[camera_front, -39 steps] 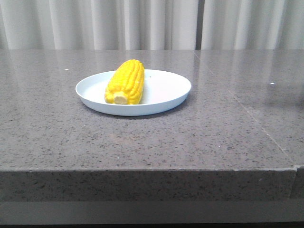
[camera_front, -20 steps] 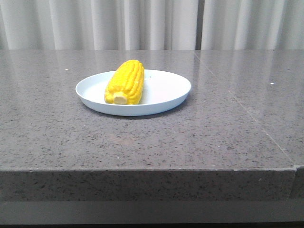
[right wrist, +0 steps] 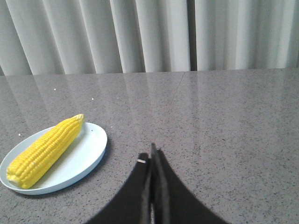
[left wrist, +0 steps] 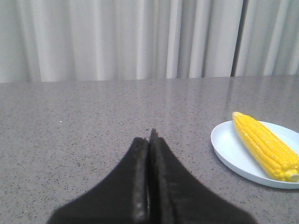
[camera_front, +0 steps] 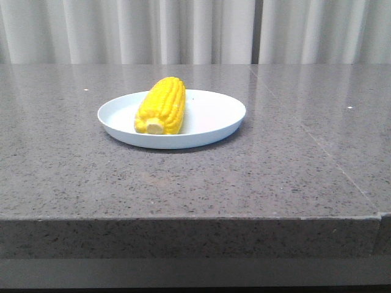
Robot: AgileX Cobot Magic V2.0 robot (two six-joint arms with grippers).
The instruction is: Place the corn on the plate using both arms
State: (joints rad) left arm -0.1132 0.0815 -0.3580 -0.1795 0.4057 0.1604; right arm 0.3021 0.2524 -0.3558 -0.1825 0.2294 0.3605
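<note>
The corn (camera_front: 161, 106) lies on the plate (camera_front: 214, 116). The left gripper (left wrist: 150, 140) and right gripper (right wrist: 152, 156) look pressed closed, holding nothing, away from the plate.

Yellow corn (camera_front: 161, 107), pale blue plate (camera_front: 214, 116)

Obstacles on counter (camera_front: 256, 177): plate (camera_front: 214, 116) bearing corn (camera_front: 162, 105), left of centre; open granite surface on all sides; curtain (camera_front: 195, 30) behind.
</note>
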